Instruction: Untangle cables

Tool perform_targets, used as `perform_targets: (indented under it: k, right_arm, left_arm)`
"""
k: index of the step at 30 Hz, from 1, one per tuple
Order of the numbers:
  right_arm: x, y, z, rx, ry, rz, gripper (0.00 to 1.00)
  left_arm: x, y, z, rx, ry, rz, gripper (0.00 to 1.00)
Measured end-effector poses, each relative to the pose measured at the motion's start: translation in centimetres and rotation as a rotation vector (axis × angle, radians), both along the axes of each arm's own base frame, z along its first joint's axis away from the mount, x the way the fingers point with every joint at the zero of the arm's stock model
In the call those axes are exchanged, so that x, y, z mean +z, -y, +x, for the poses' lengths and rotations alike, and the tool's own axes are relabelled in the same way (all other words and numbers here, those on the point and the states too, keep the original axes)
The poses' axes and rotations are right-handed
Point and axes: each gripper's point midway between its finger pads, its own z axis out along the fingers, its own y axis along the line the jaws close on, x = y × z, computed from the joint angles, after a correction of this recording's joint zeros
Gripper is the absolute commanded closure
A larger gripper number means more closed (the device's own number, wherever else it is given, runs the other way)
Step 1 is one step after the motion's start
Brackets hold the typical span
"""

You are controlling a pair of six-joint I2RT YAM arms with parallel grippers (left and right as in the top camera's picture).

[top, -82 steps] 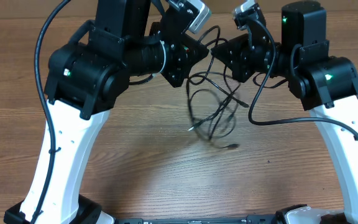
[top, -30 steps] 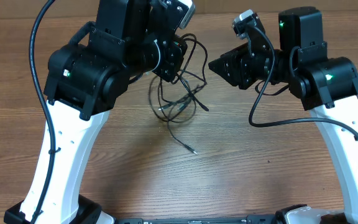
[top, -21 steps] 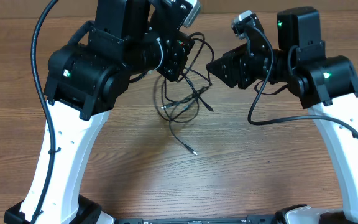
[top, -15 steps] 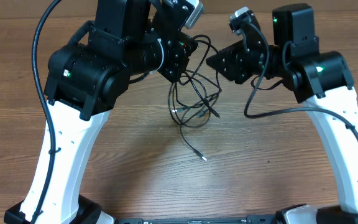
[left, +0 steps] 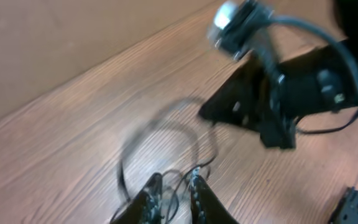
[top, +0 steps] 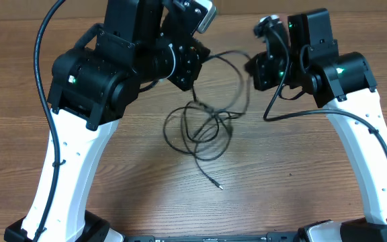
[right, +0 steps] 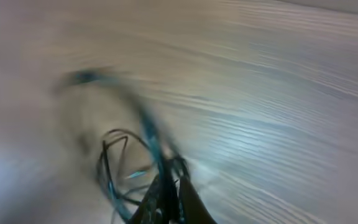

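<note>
Cables [top: 210, 115] strung betw. 2 raised grippers over wood table [top: 301, 195].
Left gripper [left: 176, 183] nearly closed, pinching strands; right gripper [right: 169, 199] clamped tight on 1 strand, likely to spread the knot. Tangle sits below, betw. both. 1 free plug tip visible; cord count unclear.

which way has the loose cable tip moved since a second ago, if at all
Yes. The loose cable tip has shifted toward the near edge of the table, slightly right.
</note>
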Motion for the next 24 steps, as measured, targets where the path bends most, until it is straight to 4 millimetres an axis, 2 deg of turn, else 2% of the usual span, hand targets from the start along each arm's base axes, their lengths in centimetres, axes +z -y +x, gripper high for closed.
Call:
perform_targets:
  k: [3, 5, 7, 8, 9, 13, 16, 20, 24]
  right_arm:
    - [0.7, 2.9, 1.4, -0.176, 0.046, -0.088, 0.96]
    - [2.8, 4.3, 2.4, -0.264, 0.122, -0.11, 0.96]
    - [5.5, 4.8, 2.8, -0.302, 0.204, -0.09, 0.96]
    - [6.0, 4.8, 2.8, -0.302, 0.218, -0.083, 0.96]
    - [10.7, 4.6, 2.6, -0.298, 0.338, -0.01, 0.96]
    - [18.9, 2.1, 0.4, -0.165, 0.531, 0.181, 0.96]
    - [22.9, 0.6, -2.5, -0.049, 0.616, 0.282, 0.96]
    - [24.5, -0.6, -5.0, 0.054, 0.634, 0.345, 0.96]
    - [24.2, -1.4, -5.2, 0.099, 0.613, 0.366, 0.96]
  left_arm:
    - [-1.1, -1.4, 0.1, 0.059, -0.021, 0.065, 0.96]
    - [-1.6, -2.0, 0.2, 0.086, -0.031, 0.096, 0.96]
    - [-1.8, -2.4, 0.2, 0.102, -0.033, 0.112, 0.96]
    - [-1.8, -2.5, 0.3, 0.106, -0.031, 0.115, 0.96]
    - [-1.8, -2.6, 0.4, 0.118, -0.031, 0.116, 0.95]
    - [-2.6, -2.3, 0.9, 0.12, -0.038, 0.111, 0.95]
    - [-3.8, -1.8, 1.3, 0.11, -0.058, 0.108, 0.87]
    - [-5.0, -0.9, 1.8, 0.095, -0.083, 0.085, 0.73]
    - [-5.5, 0.5, 2.2, 0.056, -0.088, 0.033, 0.7]
